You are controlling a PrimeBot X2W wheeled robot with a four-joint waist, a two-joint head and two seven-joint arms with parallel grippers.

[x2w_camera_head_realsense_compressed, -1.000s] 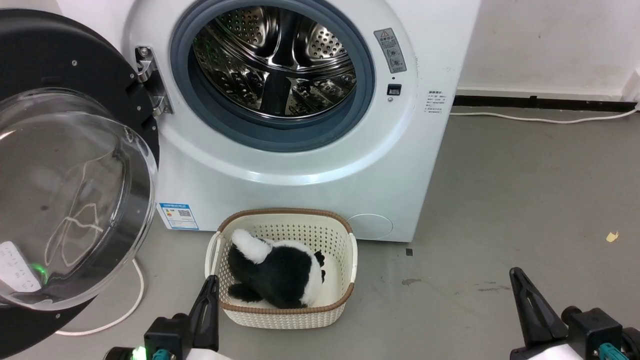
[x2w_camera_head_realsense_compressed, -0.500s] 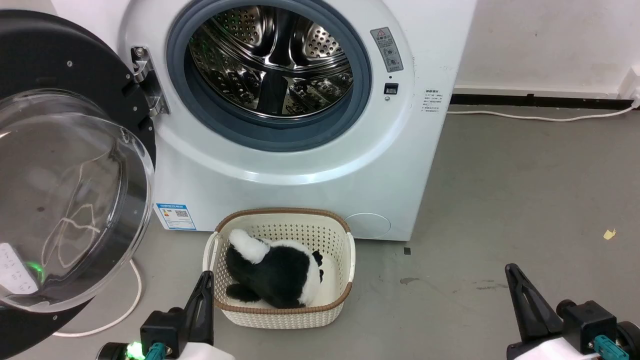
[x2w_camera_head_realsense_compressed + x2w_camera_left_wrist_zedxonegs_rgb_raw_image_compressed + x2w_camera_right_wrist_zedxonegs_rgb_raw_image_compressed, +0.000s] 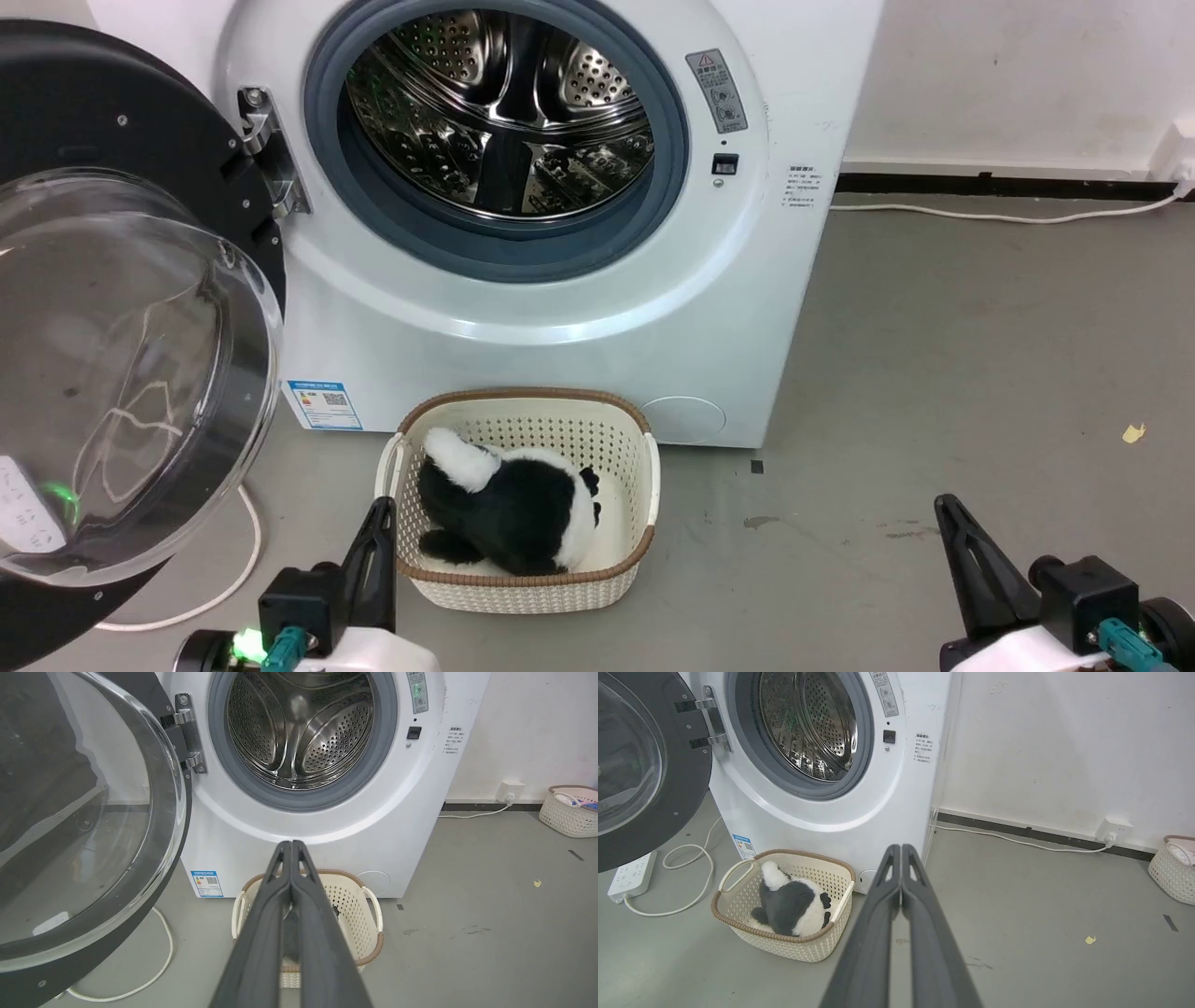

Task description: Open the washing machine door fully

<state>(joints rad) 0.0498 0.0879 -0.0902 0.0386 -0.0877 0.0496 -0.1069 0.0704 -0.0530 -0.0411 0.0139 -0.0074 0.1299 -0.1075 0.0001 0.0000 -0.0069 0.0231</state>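
Door [image 3: 121,373] hangs wide on its hinge [image 3: 266,154] at the machine's [image 3: 560,327] left. It's swung out twd you, so the glass bowl faces the head cam & the drum [image 3: 504,112] mouth is fully exposed. From the right wrist view it looks well past square to the front, so I'd judge the job done or v. near it; can't tell if the hinge has more travel. Your left fingers [image 3: 271,914] are pressed together tip to tip w/ nothing between them, low & just left of the basket [image 3: 523,579], near the door's lower edge but not touching it. Right fingers [image 3: 880,914] are likewise closed up & empty, well off to the right over the floor [image 3: 934,373]. Both sit clear of the door's arc, prob. so nothing knocks it back. Basket w/ the plush toy [image 3: 513,509] sits just before the machine front, under the drum mouth & out of the swing path, handy for loading. White cable [image 3: 259,537] loops on the floor beneath the door; door hangs above it, so a snag seems unlikely. If you want more swing, a nudge on the black rim w/ the closed left fingers should do.
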